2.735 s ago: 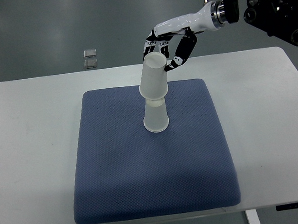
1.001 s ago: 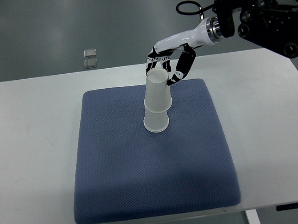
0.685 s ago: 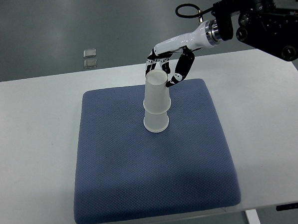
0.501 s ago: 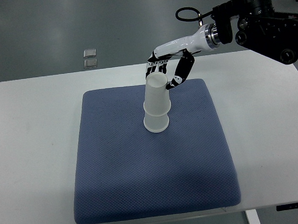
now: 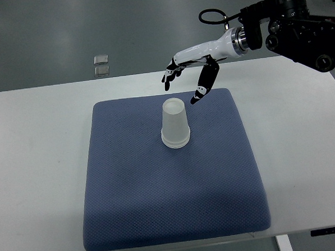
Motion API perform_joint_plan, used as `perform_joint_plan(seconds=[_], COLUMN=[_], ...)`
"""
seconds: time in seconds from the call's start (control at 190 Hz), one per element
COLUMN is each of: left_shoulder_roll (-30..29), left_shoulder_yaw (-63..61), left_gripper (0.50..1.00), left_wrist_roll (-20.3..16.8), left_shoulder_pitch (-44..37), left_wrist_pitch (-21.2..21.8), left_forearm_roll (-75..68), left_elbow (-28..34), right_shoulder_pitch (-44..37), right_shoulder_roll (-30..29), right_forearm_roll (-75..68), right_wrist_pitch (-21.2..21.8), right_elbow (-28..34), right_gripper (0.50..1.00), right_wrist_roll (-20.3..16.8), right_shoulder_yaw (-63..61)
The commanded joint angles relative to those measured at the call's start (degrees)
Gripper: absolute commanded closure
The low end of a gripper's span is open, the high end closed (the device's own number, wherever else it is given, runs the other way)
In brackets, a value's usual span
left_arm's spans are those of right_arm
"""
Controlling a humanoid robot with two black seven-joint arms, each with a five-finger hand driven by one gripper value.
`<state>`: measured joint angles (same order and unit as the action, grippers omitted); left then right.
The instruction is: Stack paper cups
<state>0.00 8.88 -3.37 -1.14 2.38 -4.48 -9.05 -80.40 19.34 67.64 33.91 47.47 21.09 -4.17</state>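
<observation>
Two translucent white paper cups (image 5: 174, 124) stand upside down, one nested fully over the other, near the middle-back of the blue mat (image 5: 170, 176). My right hand (image 5: 182, 86) hovers above and behind the stack, apart from it, with its fingers spread and nothing in them. Its white forearm (image 5: 211, 45) runs up to the right toward the black arm body. The left arm does not show.
The mat lies on a white table (image 5: 35, 166). Two small square pieces (image 5: 101, 65) lie on the grey floor beyond the table's back edge. The black arm body (image 5: 297, 23) fills the top right corner.
The upper cup has dropped fully over the lower one. My right hand has let go of it, opened, and is now lower than before.
</observation>
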Motion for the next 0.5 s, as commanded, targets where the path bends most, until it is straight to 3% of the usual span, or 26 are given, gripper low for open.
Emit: perform_joint_plan(seconds=[0.0, 0.184, 0.343, 0.495], left_shoulder_roll=[0.0, 0.0, 0.0, 0.0], left_shoulder_yaw=[-0.01, -0.01, -0.01, -0.01], left_gripper=[0.5, 0.5, 0.5, 0.5], left_wrist_roll=[0.03, 0.03, -0.06, -0.05], left_shoulder_pitch=[0.0, 0.0, 0.0, 0.0], left_wrist_pitch=[0.0, 0.0, 0.0, 0.0], left_forearm_roll=[0.0, 0.0, 0.0, 0.0], left_elbow=[0.0, 0.0, 0.0, 0.0], right_shoulder_pitch=[0.07, 1.83, 6.58, 11.14], right_shoulder_roll=[0.09, 0.97, 1.05, 1.14], right_forearm_roll=[-0.05, -2.77, -12.44, -22.63], right_wrist_pitch=[-0.16, -0.69, -1.83, -5.87], right_elbow=[-0.19, -2.21, -9.59, -15.39], right_gripper=[0.64, 0.64, 0.64, 0.64], right_wrist_roll=[0.0, 0.0, -1.32, -2.63], right_shoulder_yaw=[-0.31, -1.54, -5.76, -9.8])
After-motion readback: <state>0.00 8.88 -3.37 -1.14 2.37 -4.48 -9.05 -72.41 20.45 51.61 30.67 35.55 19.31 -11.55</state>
